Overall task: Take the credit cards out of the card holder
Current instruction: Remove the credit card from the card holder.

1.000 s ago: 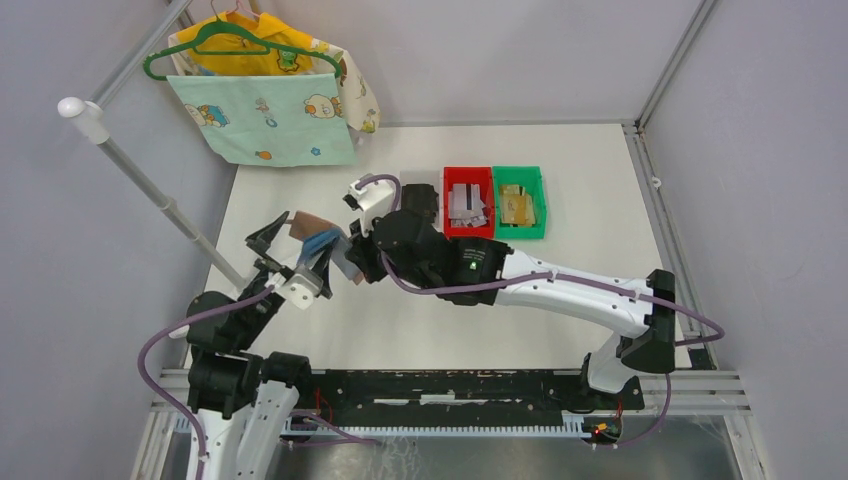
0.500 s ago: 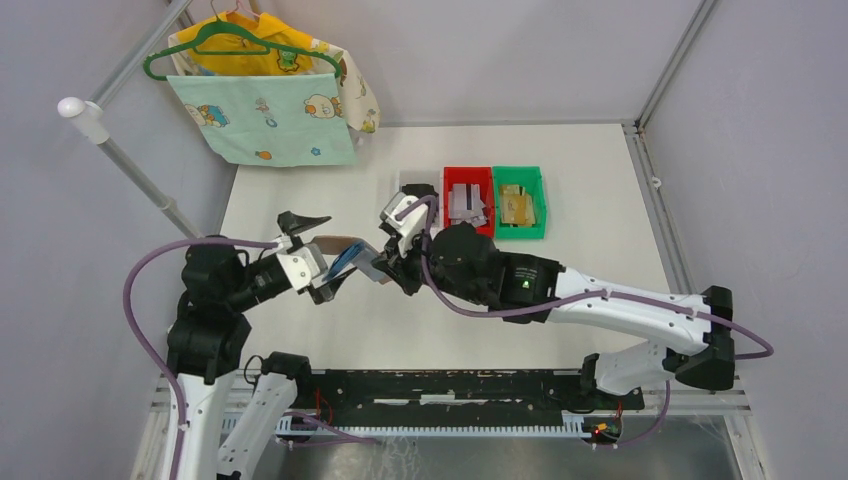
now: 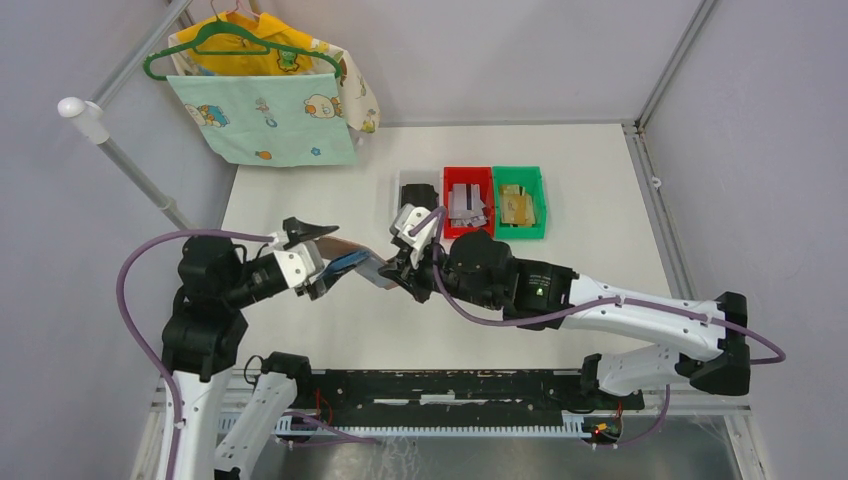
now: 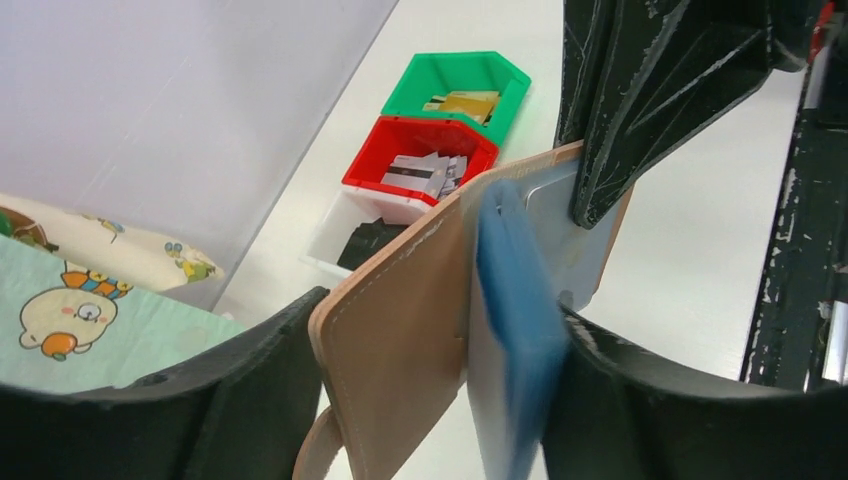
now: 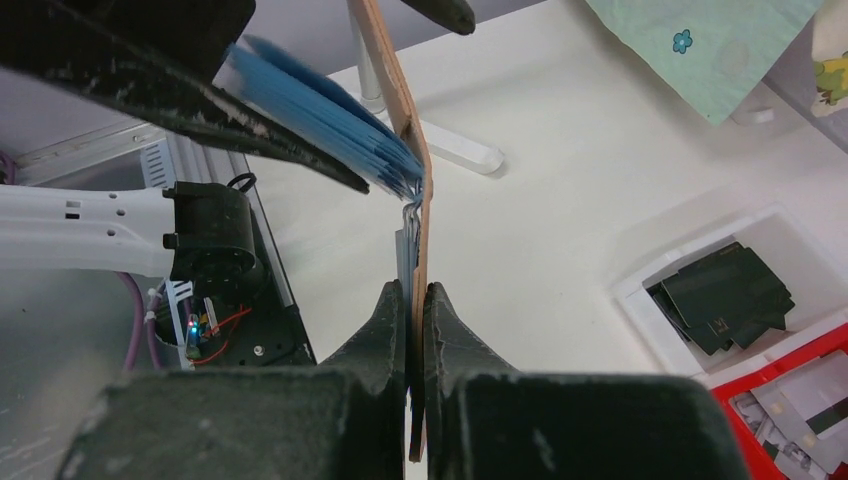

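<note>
The card holder (image 3: 336, 245) hangs in the air over the table's left part, its pinkish-tan cover (image 4: 400, 330) spread away from the blue sleeves (image 4: 515, 310). My left gripper (image 3: 322, 258) straddles it with the jaws wide, one finger against the cover and the other against the sleeves (image 5: 320, 125). My right gripper (image 3: 397, 272) is shut on the holder's far edge (image 5: 422, 230). There it pinches the tan flap together with a thin pale grey credit card (image 4: 560, 225). One black finger (image 4: 620, 130) of the right gripper lies over that card.
At the back stand a red bin (image 3: 446, 205) holding grey cards, a green bin (image 3: 541, 203) with golden ones, and a white tray (image 5: 640, 300) of black items. Printed cloths on a green hanger (image 3: 262, 115) and a slanted pole (image 3: 140, 175) stand at the left.
Both grippers have carried the holder right and towards the near edge. The left arm has swung round to the right. Its jaws have narrowed onto the holder. The right gripper has stayed shut.
</note>
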Robot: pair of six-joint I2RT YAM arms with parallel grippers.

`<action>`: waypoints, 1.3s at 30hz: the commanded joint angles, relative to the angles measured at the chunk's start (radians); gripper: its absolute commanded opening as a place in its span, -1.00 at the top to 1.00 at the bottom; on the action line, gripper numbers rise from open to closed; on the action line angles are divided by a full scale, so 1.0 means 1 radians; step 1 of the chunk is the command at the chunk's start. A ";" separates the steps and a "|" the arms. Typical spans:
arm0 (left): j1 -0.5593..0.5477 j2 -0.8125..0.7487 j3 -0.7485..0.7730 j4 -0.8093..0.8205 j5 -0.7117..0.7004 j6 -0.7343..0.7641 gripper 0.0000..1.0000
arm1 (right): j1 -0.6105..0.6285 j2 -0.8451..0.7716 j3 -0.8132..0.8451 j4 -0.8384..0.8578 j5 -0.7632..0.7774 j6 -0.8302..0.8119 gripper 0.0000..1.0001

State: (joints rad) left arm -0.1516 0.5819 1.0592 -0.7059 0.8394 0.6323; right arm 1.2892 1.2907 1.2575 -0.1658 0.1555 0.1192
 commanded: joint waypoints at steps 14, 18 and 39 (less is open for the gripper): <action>0.006 0.292 0.238 -0.527 0.266 0.209 0.45 | 0.003 -0.113 -0.089 0.199 -0.028 -0.050 1.00; 0.006 0.321 0.255 -0.508 0.228 0.209 0.94 | -0.002 -0.136 -0.120 0.204 -0.028 -0.067 0.99; -0.042 0.527 0.402 -0.761 0.245 0.332 0.96 | -0.255 0.072 0.075 0.027 -0.782 -0.137 -0.74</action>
State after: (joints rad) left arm -0.1646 1.1095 1.4094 -1.4178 1.0306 0.9253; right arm 1.0382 1.3090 1.2831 -0.1448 -0.4141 -0.0071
